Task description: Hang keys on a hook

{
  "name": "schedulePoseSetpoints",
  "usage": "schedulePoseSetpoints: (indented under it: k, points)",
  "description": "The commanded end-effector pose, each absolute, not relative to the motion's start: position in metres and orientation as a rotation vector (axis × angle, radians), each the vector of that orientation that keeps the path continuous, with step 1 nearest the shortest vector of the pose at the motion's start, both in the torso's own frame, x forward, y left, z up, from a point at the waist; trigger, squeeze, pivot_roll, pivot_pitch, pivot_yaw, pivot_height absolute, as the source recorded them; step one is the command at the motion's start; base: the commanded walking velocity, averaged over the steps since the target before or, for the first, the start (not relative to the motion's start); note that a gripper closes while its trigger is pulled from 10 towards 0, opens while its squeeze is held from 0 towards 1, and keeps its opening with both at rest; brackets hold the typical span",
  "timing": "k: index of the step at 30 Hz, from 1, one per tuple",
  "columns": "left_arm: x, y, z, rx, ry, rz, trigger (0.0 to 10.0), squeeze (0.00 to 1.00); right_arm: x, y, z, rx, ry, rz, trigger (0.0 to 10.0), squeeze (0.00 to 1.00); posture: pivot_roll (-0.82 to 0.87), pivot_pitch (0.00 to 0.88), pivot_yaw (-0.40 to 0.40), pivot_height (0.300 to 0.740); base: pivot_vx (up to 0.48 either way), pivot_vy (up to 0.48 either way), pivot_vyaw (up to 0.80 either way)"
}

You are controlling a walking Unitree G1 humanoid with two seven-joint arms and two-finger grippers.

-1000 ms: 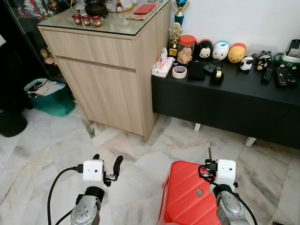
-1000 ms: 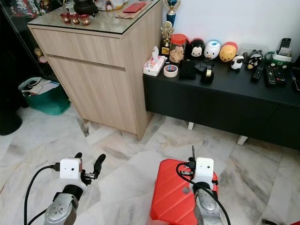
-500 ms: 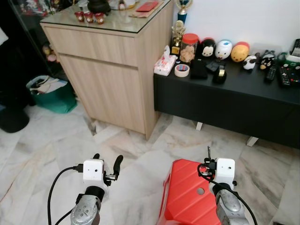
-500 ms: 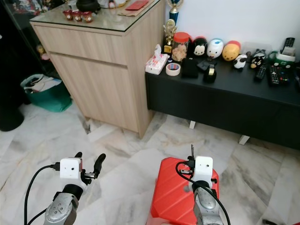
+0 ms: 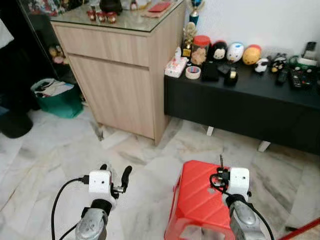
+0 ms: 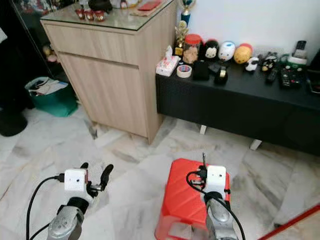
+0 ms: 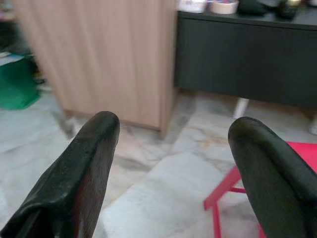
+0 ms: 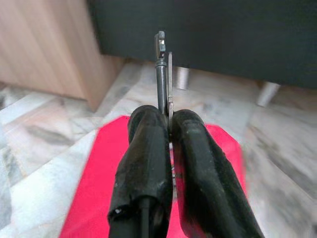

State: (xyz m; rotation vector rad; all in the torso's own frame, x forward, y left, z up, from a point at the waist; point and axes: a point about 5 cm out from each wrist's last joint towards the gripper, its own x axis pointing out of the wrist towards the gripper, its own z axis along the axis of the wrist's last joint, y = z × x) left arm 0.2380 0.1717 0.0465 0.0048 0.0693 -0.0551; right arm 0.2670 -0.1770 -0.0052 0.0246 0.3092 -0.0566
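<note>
The right gripper (image 8: 168,126) was pressed together on the keys (image 8: 163,74), pinching them at their lower part so that a thin metal blade and a dark shank stood up beyond the fingertips. In the head views the same right gripper (image 5: 220,172) was held low in front of the robot, directly above a red plastic stool (image 5: 200,200). The left gripper (image 7: 173,148) was spread wide and held nothing; ahead of it lay marble floor (image 5: 55,150), with a wooden cabinet (image 5: 120,70) farther off. Ahead of the right gripper and well apart stood a low black console (image 5: 250,105) carrying a tape roll (image 5: 193,72), a tissue pack (image 5: 175,67), toy figures (image 5: 235,52) and remote controls (image 5: 300,77). No hook could be identified in any view, so the target was judged to be out of frame or too small to resolve. The main risk was judged to be slippage: the grip covered a narrow part of flat metal, and the jolts of walking or turning could rotate or release the keys, dropping them onto the stool or the floor. A second risk was misalignment at the hook, because whether a ring or loop stayed free could not be told from these frames. A third risk was collision, since the stool stood directly beneath the right gripper and close to the robot's path.
</note>
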Motion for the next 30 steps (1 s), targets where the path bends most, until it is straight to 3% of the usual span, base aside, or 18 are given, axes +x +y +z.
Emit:
schedulePoseSetpoints:
  k: [1,30]
  points:
    - [0.2374,0.1722,0.0450,0.007,0.075,-0.056,10.0,0.00,0.2658,-0.1783,-0.0062,0.033,0.312,-0.067,10.0,0.00,0.02,0.042,0.027,0.740,-0.244,0.000,0.00]
    - [0.2373,0.1714,0.0460,-0.001,0.069,-0.061,10.0,0.00,0.2673,-0.1787,-0.0032,0.023,0.294,-0.073,10.0,0.00,0.02,0.048,0.026,0.740,-0.253,0.000,0.00]
